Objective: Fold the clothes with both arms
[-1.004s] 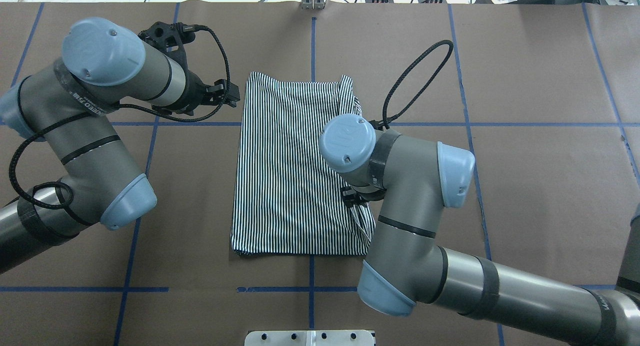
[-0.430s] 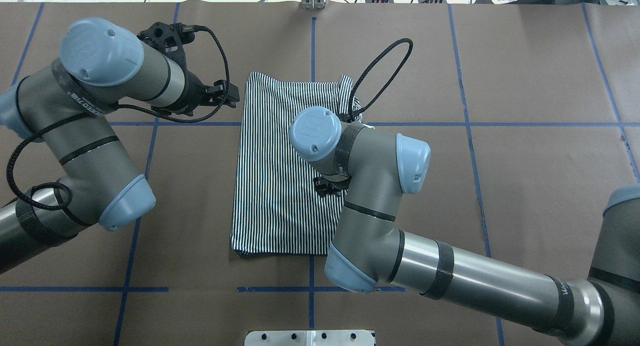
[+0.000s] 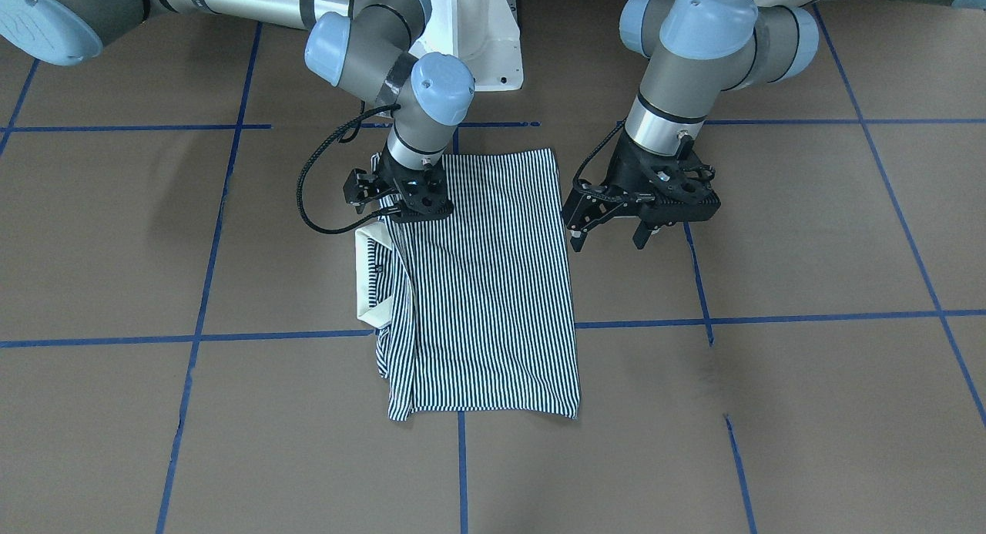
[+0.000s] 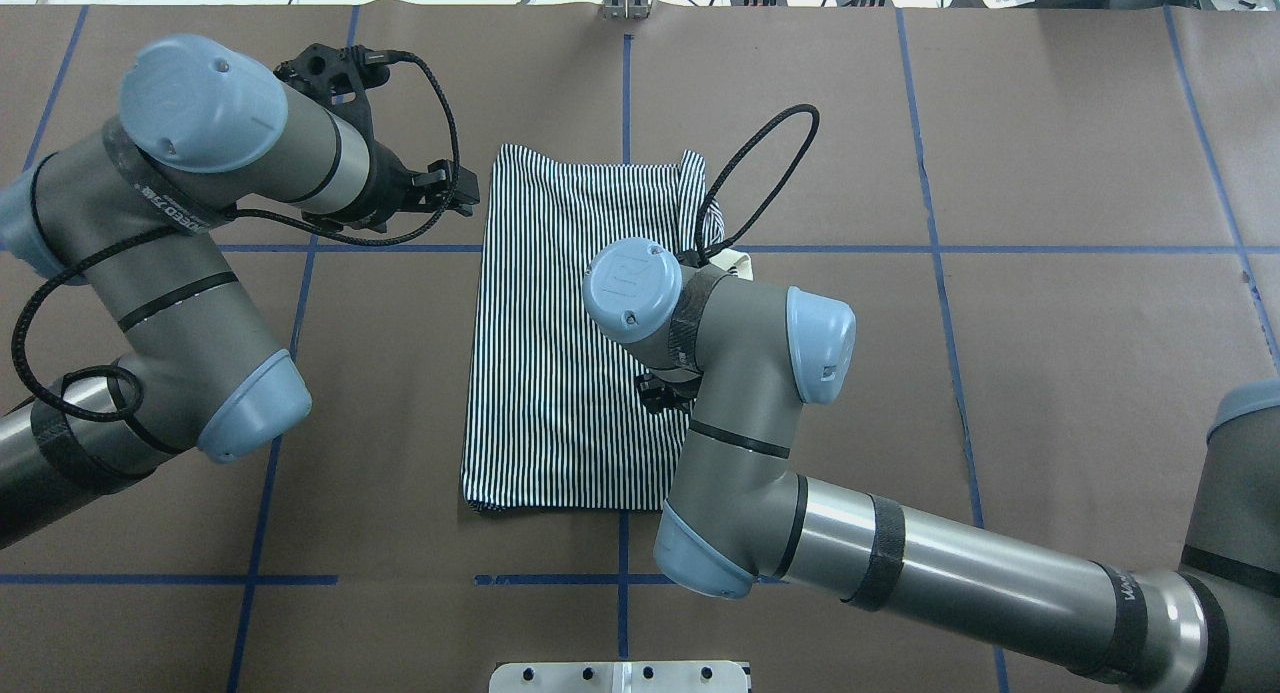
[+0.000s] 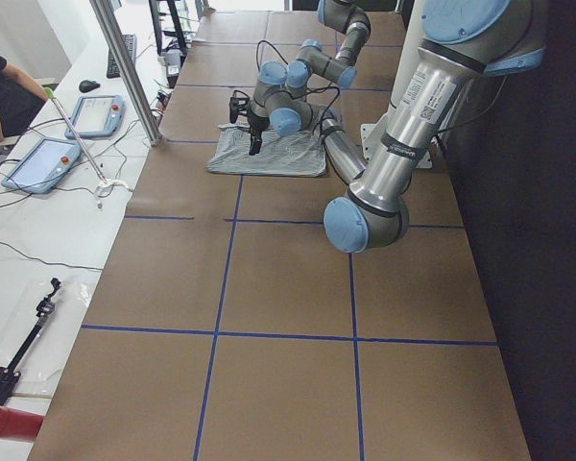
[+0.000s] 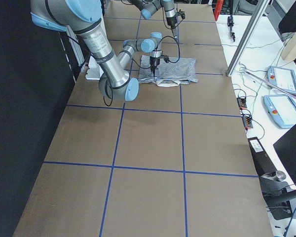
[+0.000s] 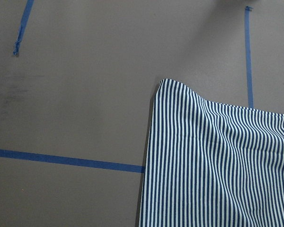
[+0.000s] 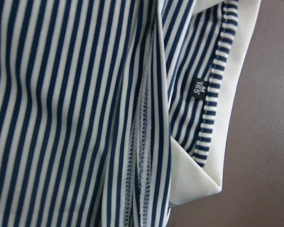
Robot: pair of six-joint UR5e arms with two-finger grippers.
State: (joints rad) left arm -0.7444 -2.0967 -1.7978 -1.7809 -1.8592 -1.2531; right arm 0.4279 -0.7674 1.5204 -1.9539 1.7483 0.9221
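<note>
Both-arm shirt fold, shown in six views. The striped polo shirt (image 3: 493,287) lies flat on the brown paper-covered table (image 3: 770,403) as a long rectangle. One short edge is nearest the robot and the other points away from it. A blue tape line (image 3: 461,472) runs out from under the shirt's far edge.

Right gripper (image 3: 408,209): it stands over the shirt's near corner on the robot's right side, with its jaws open above a raised fold of striped cloth. From that fold the fabric slopes down to the cream collar (image 3: 362,280), which sticks out past the shirt's right-hand long edge and rests on the table. In the overhead view the right arm (image 4: 720,373) covers this side of the shirt (image 4: 560,373), and only a sliver of the collar (image 4: 738,263) shows beside the wrist. The right wrist view shows rumpled stripes, an inner seam, the collar (image 8: 199,182) folded back and a small black size label (image 8: 200,87). No fingers appear in it.

Left gripper (image 3: 612,240): it hangs just beside the shirt's left-hand long edge, over bare table. Its jaws are spread wide, holding nothing and not touching the cloth. Overhead, the same gripper (image 4: 462,191) sits next to the shirt's far left corner. The left wrist view shows that corner of the shirt (image 7: 217,170), slightly rippled.
</note>
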